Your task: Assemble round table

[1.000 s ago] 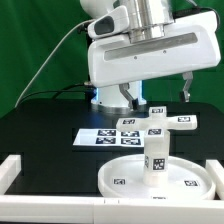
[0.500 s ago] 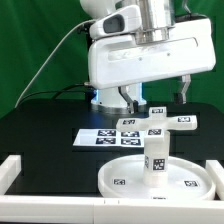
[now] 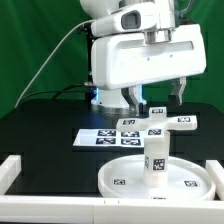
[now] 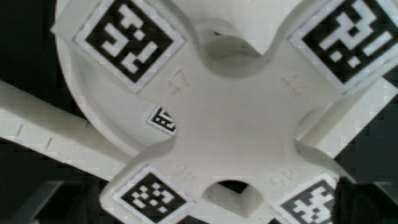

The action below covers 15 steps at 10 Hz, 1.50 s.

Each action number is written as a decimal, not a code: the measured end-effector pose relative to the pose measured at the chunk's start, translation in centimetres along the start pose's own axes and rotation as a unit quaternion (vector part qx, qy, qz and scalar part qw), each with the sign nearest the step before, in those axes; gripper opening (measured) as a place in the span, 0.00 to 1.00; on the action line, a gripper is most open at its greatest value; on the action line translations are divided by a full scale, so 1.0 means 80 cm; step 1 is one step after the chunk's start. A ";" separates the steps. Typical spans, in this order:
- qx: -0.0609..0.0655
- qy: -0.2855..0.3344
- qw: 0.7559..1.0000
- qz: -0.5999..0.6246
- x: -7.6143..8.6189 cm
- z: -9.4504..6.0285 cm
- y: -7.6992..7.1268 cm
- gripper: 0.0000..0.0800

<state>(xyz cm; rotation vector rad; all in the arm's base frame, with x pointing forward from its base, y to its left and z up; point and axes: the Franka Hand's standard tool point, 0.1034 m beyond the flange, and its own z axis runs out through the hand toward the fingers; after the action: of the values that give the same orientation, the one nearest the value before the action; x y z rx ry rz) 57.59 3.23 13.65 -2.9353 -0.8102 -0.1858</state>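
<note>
The large round disc [image 3: 120,181] lies flat near the front of the black table. The short thick leg [image 3: 156,158] stands upright on it. The cross-shaped base [image 3: 172,121] appears to rest on top of the leg, tags facing up. My gripper [image 3: 155,96] hangs just above the base. It is open, with one finger [image 3: 130,98] on each side and nothing between them. In the wrist view the cross-shaped base [image 4: 231,110] fills the picture from close up, showing its tags and two notches.
The marker board [image 3: 103,137] lies flat behind the disc, toward the exterior view's left. A white border rim [image 3: 18,172] runs along the table's front and left side. The arm's base [image 3: 108,98] stands behind the parts, and a green curtain hangs at the back.
The wrist housing has turned a good way in place above the base. The fingers stay spread. The disc, leg and base have not moved.
</note>
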 end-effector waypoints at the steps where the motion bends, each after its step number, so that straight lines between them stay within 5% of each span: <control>1: 0.002 -0.005 1.000 0.023 -0.002 0.006 -0.003 0.81; 6: 0.008 -0.017 0.999 0.042 -0.010 0.025 -0.010 0.81; 10: 0.001 -0.009 0.998 0.058 -0.009 0.027 -0.007 0.75; 11: 0.002 -0.010 0.997 0.072 -0.010 0.026 -0.008 0.53; 12: 0.000 -0.007 0.994 0.106 -0.008 0.023 -0.006 0.53; 14: -0.007 0.002 0.987 0.164 -0.005 0.019 0.003 0.13; 15: -0.007 0.001 0.982 0.189 -0.005 0.019 0.002 0.13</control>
<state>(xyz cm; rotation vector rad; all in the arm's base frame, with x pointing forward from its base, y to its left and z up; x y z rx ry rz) 57.46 3.04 12.04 -3.0278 -0.2380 -0.1653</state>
